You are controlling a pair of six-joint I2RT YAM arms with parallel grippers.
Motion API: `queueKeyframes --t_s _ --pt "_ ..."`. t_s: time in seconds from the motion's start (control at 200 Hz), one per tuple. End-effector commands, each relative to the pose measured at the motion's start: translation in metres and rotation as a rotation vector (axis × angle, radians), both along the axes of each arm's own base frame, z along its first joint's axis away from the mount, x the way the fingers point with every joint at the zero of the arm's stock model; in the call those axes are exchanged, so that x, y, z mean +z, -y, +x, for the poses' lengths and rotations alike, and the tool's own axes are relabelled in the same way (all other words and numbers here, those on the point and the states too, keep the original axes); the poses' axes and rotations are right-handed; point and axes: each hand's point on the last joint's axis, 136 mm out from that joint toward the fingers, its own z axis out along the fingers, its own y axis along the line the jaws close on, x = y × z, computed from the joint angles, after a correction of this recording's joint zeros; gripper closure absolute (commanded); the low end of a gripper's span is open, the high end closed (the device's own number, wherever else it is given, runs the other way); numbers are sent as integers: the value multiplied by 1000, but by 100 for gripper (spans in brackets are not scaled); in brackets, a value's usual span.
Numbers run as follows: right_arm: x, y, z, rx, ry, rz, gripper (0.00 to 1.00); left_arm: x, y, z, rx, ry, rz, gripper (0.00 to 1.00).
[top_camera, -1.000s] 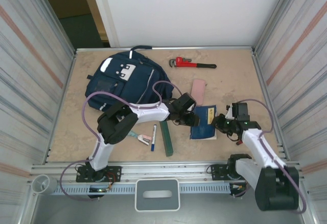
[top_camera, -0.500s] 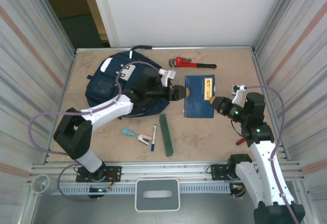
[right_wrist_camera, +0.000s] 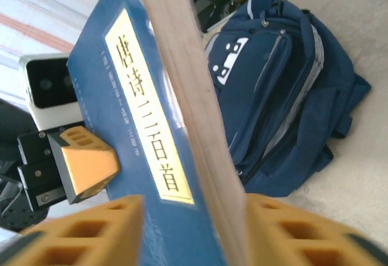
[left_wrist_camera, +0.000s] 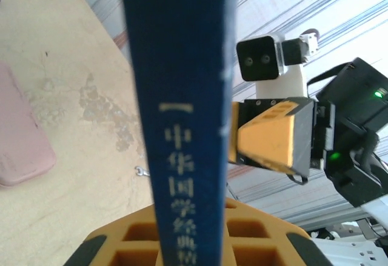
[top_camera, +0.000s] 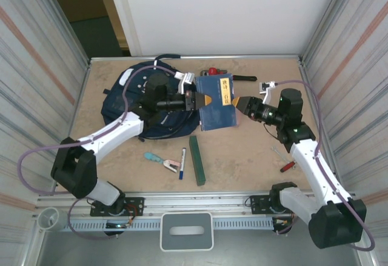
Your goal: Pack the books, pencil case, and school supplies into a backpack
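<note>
A dark blue book (top_camera: 217, 105) with a yellow label hangs above the table between both arms, just right of the navy backpack (top_camera: 130, 105). My left gripper (top_camera: 203, 101) is shut on its left edge, and the spine (left_wrist_camera: 182, 96) runs between that gripper's pads. My right gripper (top_camera: 239, 104) stands open, its fingers either side of the book's page edge (right_wrist_camera: 194, 114). The pale pink pencil case (left_wrist_camera: 18, 139) lies on the table below. A slim green book (top_camera: 197, 160), a blue-capped marker (top_camera: 182, 162) and a teal-and-pink item (top_camera: 159, 160) lie near the front.
A red pipe wrench (top_camera: 233, 76) lies at the back, partly behind the book. A small red-handled screwdriver (top_camera: 288, 166) sits at the right. Corrugated walls close in both sides. The backpack (right_wrist_camera: 273, 84) lies flat with its zips facing up.
The book has travelled left and back toward the backpack. My left gripper has closed on its left edge. My right gripper's jaws have widened around the right edge.
</note>
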Motion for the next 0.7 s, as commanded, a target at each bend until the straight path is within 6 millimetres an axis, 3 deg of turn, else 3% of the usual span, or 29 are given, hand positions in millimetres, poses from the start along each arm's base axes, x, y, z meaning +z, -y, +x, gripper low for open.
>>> queueKeyframes --t_s 0.0,0.045,0.125,0.271,0.326,0.366,0.441,0.476,0.531,0.596,0.691 --pt "13 -6 -2 107 60 22 25 46 -11 -17 -42 125 -100 100" --pt "13 -14 -4 158 71 44 13 53 -13 -21 -49 147 -106 100" --pt "18 -36 -11 249 108 65 7 59 -15 -26 -63 159 -116 100" --pt "42 -60 -20 324 211 117 7 58 -12 -28 -89 138 -118 100" --pt "50 -62 -18 330 235 140 18 54 -10 -26 -96 127 -111 100" --pt "53 -62 -15 324 236 153 37 49 -10 -22 -89 109 -94 100" --pt "55 -61 -10 307 227 159 63 38 -12 -13 -64 78 -53 99" --pt "53 -59 -6 292 211 154 72 33 -14 -7 -47 69 -33 91" --pt "44 -53 2 251 161 133 86 19 -22 5 9 49 28 69" --pt "24 -36 17 151 54 81 100 -6 -43 28 138 38 157 50" --pt "-14 3 33 -42 -123 -13 100 -47 -90 64 390 97 487 35"
